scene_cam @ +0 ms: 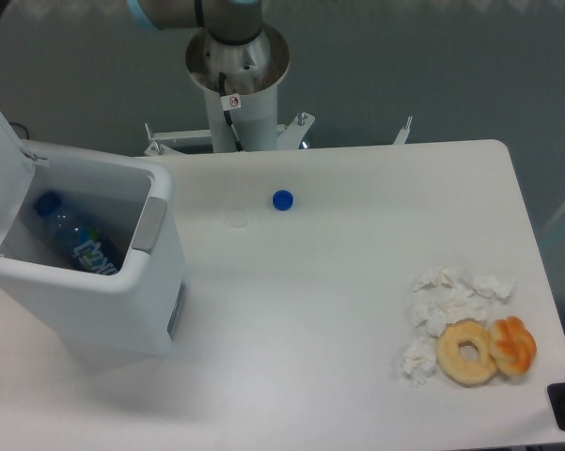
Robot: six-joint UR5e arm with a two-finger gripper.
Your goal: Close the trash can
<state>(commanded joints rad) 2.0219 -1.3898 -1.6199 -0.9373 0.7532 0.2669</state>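
1. At the table's left edge: trash can (94, 301), lid (2, 169) raised, bottle (75, 240) inside.
2. Mid-table, farther back: blue cap (282, 199).
3. Near right: tissues (447, 301), doughnut (467, 352).
4. Gripper outside the frame; pincer state impossible to tell.

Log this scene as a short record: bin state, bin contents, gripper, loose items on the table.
trash can: on the table's left side
lid: open, raised at the left
contents: plastic bottle with blue cap
gripper: out of frame
table: blue cap, crumpled tissues, donut, orange pastry
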